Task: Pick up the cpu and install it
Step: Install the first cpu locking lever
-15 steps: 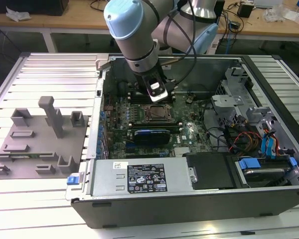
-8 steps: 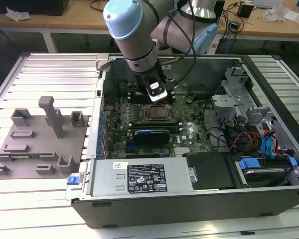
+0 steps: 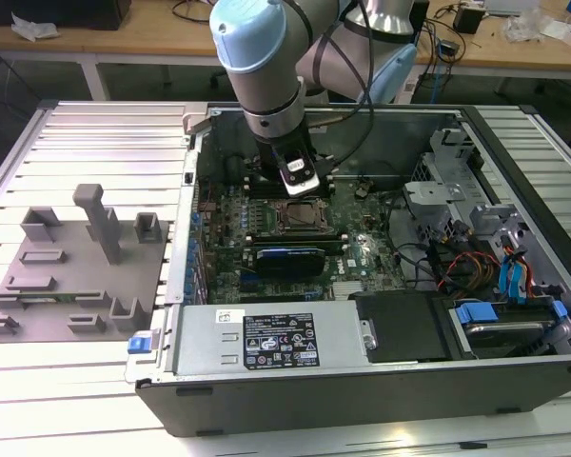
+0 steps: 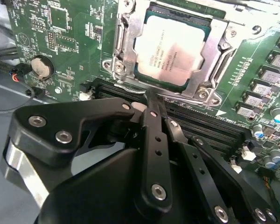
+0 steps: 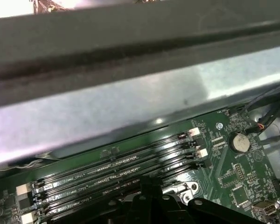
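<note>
Above the socket frame [image 4: 210,88] the way is open from overhead — the cpu [image 4: 170,49] sits uncovered inside it. Beside the frame, memory slots [image 5: 116,170] lie low; beyond them the case wall [image 5: 130,107] rises — closing that side.

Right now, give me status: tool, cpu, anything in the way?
Tool shut, empty, fingertips at the socket frame's edge. Cpu lying flat in the socket, frame around it. Memory slots beside the tool; nothing on the cpu.
</note>
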Robot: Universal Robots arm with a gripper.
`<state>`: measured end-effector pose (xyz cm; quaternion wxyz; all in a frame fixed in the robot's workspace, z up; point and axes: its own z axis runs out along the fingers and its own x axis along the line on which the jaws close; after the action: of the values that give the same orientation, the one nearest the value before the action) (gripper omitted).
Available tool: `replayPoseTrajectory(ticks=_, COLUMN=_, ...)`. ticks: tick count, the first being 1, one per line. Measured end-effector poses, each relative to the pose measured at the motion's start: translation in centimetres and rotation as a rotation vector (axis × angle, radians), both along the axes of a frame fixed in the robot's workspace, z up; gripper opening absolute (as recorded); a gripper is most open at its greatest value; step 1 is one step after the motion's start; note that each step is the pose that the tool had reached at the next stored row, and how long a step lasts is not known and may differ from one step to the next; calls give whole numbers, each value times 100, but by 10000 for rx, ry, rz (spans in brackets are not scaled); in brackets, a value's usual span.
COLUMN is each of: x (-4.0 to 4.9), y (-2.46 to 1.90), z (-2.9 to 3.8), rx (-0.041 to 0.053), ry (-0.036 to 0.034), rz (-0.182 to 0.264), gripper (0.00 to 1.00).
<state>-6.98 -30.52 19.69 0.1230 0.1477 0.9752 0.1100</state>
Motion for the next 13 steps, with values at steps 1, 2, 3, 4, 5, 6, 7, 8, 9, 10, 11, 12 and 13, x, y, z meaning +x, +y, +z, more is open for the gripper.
replayPoseTrajectory(ticks=1, x=4, y=0, z=0, rx=1, ry=3, rz=1, gripper=11)
replayPoseTrajectory(ticks=2, x=21, y=1, z=0, rx=1, ry=13, rz=-9, gripper=11)
replayPoseTrajectory(ticks=3, x=39, y=1, z=-1, rx=1, ry=27, rz=-17, gripper=11)
replayPoseTrajectory(ticks=4, x=51, y=0, z=-1, rx=1, ry=37, rz=-24, gripper=11)
replayPoseTrajectory(ticks=5, x=57, y=0, z=-1, rx=1, ry=40, rz=-29, gripper=11)
replayPoseTrajectory(ticks=6, x=57, y=0, z=-2, rx=1, ry=41, rz=-34, gripper=11)
replayPoseTrajectory(ticks=7, x=57, y=0, z=-4, rx=0, ry=42, rz=-39, gripper=11)
replayPoseTrajectory(ticks=8, x=58, y=0, z=-7, rx=1, ry=42, rz=-42, gripper=11)
replayPoseTrajectory(ticks=9, x=58, y=0, z=-10, rx=1, ry=41, rz=-44, gripper=11)
replayPoseTrajectory(ticks=10, x=58, y=0, z=-12, rx=-6, ry=43, rz=-46, gripper=11)
replayPoseTrajectory(ticks=11, x=57, y=0, z=-12, rx=-12, ry=44, rz=-45, gripper=11)
replayPoseTrajectory(ticks=12, x=57, y=0, z=-14, rx=-17, ry=43, rz=-46, gripper=11)
replayPoseTrajectory(ticks=13, x=57, y=0, z=-14, rx=-22, ry=43, rz=-46, gripper=11)
